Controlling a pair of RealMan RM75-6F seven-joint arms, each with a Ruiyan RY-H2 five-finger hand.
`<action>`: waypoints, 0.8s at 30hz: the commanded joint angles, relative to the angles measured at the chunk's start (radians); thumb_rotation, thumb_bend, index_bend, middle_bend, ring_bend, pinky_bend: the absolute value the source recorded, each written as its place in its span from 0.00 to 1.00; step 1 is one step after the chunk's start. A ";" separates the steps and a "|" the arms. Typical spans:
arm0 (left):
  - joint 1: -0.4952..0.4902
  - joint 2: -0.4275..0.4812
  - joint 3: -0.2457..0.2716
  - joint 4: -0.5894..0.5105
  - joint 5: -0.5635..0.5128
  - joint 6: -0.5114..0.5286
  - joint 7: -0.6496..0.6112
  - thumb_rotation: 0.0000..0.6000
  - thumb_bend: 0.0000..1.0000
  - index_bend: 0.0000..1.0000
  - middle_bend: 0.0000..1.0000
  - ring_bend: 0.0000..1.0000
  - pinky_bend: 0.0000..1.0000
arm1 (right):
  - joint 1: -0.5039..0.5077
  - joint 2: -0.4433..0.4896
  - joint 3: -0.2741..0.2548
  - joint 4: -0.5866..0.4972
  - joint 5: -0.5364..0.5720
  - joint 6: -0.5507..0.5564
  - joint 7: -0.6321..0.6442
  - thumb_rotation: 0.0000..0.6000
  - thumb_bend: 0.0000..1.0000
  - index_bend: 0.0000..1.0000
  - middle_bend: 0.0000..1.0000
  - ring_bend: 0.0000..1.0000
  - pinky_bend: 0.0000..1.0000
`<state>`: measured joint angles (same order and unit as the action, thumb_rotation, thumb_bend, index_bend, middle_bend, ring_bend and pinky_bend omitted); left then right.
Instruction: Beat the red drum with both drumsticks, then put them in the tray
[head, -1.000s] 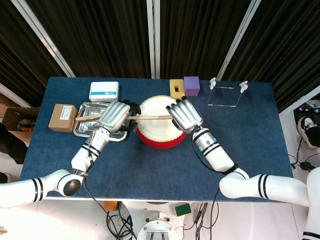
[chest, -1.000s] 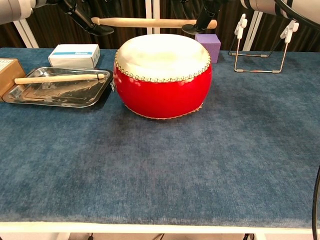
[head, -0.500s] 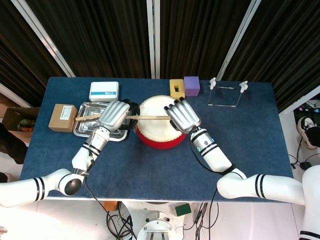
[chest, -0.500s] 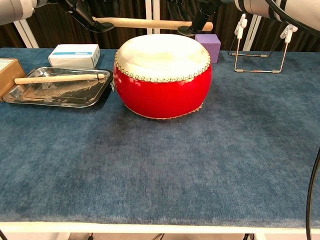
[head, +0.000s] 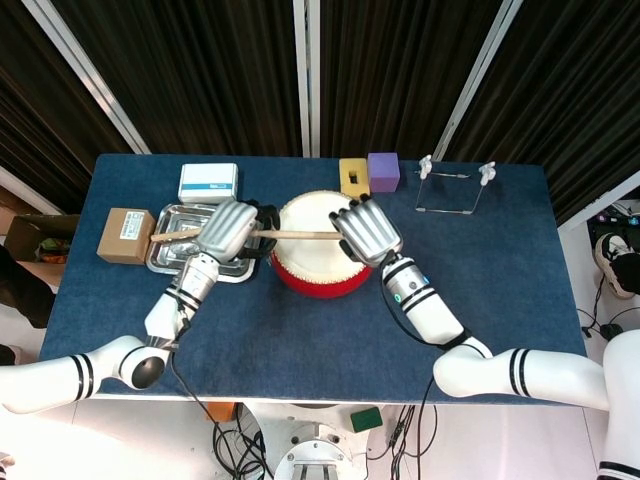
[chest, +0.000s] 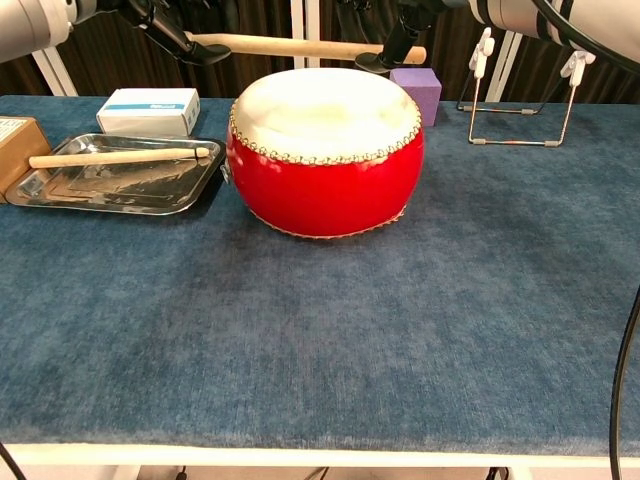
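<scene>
**One stick up over the drum, one in the tray**

Both hands are up above the table here. The left hand and the right hand each have a grip on an end of the same stick, which runs level between them, lifted clear above the white skin of the drum. The chest view shows dark fingers wrapped at the left end and more at the right end, so both hands are clamped on that stick (how tightly, the pictures don't say). Below and outward from the left hand sits the tray, and the second stick lies across it, its tip pointing toward the drum. Beyond the tray is a white box; a purple block stands behind the drum, beyond the right hand.
</scene>
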<state>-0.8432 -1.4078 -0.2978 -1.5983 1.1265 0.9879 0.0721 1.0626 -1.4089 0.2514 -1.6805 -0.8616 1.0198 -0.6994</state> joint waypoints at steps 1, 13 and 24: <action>0.006 -0.002 0.000 0.015 0.013 -0.013 -0.050 1.00 0.49 0.62 0.61 0.46 0.52 | -0.003 0.002 0.003 -0.005 0.003 0.005 0.009 1.00 0.39 0.57 0.60 0.43 0.36; 0.017 -0.002 0.005 0.057 0.057 -0.041 -0.181 1.00 0.49 0.63 0.62 0.47 0.52 | -0.011 0.011 0.016 -0.032 0.008 0.021 0.045 1.00 0.00 0.14 0.29 0.23 0.22; 0.067 0.012 -0.018 0.054 0.099 -0.049 -0.486 1.00 0.52 0.68 0.67 0.51 0.53 | -0.050 0.084 0.022 -0.079 -0.033 0.049 0.094 1.00 0.00 0.13 0.28 0.23 0.21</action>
<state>-0.7992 -1.4020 -0.3054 -1.5429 1.2035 0.9414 -0.3101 1.0209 -1.3370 0.2720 -1.7504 -0.8873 1.0620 -0.6127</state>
